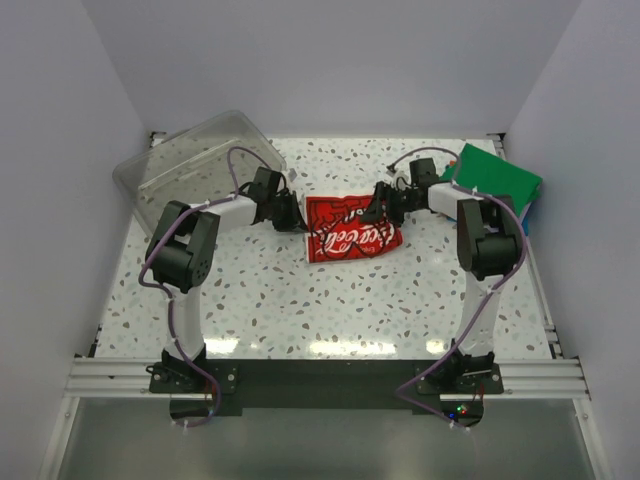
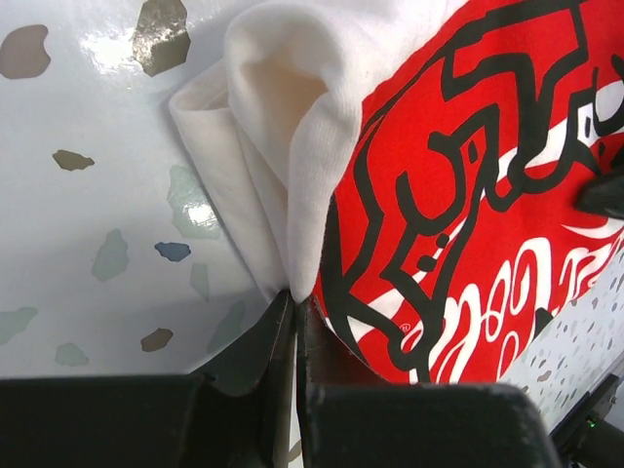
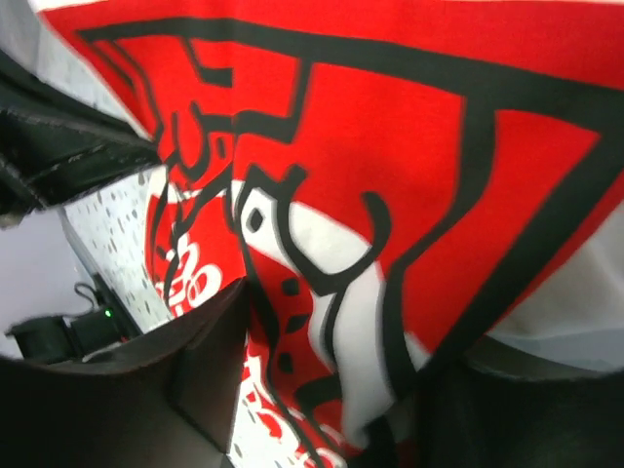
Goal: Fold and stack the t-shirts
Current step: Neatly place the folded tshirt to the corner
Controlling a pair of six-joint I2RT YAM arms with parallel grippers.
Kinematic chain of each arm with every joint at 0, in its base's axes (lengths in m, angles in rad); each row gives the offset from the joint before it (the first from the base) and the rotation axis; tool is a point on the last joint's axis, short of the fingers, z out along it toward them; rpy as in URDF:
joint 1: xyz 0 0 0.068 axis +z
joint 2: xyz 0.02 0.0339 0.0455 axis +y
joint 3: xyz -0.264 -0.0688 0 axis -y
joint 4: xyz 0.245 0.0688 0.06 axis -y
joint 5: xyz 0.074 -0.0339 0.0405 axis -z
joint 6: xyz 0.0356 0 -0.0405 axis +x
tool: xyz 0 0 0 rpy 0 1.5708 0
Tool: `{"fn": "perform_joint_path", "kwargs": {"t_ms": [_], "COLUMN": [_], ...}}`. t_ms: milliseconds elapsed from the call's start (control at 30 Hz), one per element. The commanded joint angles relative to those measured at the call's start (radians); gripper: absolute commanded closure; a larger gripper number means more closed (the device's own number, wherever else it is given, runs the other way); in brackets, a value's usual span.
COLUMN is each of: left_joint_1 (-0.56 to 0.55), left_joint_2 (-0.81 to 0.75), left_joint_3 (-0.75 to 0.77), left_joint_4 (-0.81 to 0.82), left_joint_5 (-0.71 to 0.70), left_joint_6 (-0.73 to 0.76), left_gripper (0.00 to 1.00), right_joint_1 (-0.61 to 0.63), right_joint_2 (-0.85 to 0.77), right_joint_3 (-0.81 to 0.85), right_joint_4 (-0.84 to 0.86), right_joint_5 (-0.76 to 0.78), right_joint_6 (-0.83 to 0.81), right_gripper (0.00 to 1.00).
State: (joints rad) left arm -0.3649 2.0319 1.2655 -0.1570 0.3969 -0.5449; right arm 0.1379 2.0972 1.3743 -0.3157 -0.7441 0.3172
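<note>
Setting: white speckled desk [image 1: 330, 310] enclosed by plain pale walls; two arms mounted at its near edge.
Item: cream-white t-shirt [image 1: 350, 230] with a large red-and-white script print, print side up.
Location: middle of the desk toward the far side, between the two wrists, bunched into a rough, partly folded rectangle.
Other stock: folded green t-shirt [image 1: 497, 180] at the far right corner, a strip of blue showing under its right edge; clear tub [image 1: 195, 160] at the far left corner.
Left arm [image 1: 235, 210]: left jaws together, clamped on the shirt's left edge where several cream layers meet at a fold.
Right arm [image 1: 470, 215]: right jaws apart, printed cloth running between them at the shirt's right side; no pinch on it can be made out.
Handling, judged: light, limp knit; it will sag, drape and slide over itself, with no stiffness to keep a crease unaided. The printed panel probably lies a little stiffer and tackier than the plain cloth.
Where to hold, judged: at edges or corners, taking every layer of the fold together, one hold at each side so the cloth stays taut and level.
Risk, judged: a shallow pinch may catch the top layer only and let the fold open.
</note>
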Motion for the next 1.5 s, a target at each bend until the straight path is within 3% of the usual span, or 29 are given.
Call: {"fn": "perform_joint_path", "kwargs": {"t_ms": [0, 100, 200, 233, 333, 433, 1033, 1467], "left_joint_1": [-0.019, -0.019, -0.019, -0.019, -0.019, -0.017, -0.006, -0.003], "left_joint_2": [0.016, 0.008, -0.007, -0.019, -0.041, -0.071, -0.206, -0.272], "left_joint_3": [-0.017, -0.012, -0.006, -0.003, 0.003, 0.002, -0.179, -0.314], "left_joint_4": [-0.016, -0.019, -0.027, -0.029, -0.044, -0.061, -0.039, 0.005], "left_joint_5": [-0.01, -0.01, -0.009, -0.01, -0.016, -0.021, -0.03, -0.029], "left_joint_6": [0.023, 0.023, 0.023, 0.023, 0.03, 0.042, 0.072, 0.063], "left_gripper": [1.0, 1.0, 0.79, 0.67, 0.53, 0.49, 0.48, 0.48], "right_joint_1": [0.031, 0.031, 0.031, 0.032, 0.031, 0.029, -0.021, -0.09], "right_joint_2": [0.07, 0.055, 0.034, 0.026, 0.003, -0.014, -0.1, -0.078], "right_joint_3": [-0.012, 0.002, 0.02, 0.026, 0.055, 0.112, 0.52, 0.739], "right_joint_4": [-0.042, -0.071, -0.115, -0.141, -0.198, -0.284, -0.775, -0.861], "right_joint_5": [0.081, 0.109, 0.138, 0.144, 0.181, 0.215, 0.479, 0.574], "right_joint_6": [-0.003, -0.007, -0.023, -0.03, -0.04, -0.067, -0.162, -0.167], "right_gripper": [0.43, 0.55, 0.71, 0.82, 1.0, 1.0, 1.0, 1.0]}}
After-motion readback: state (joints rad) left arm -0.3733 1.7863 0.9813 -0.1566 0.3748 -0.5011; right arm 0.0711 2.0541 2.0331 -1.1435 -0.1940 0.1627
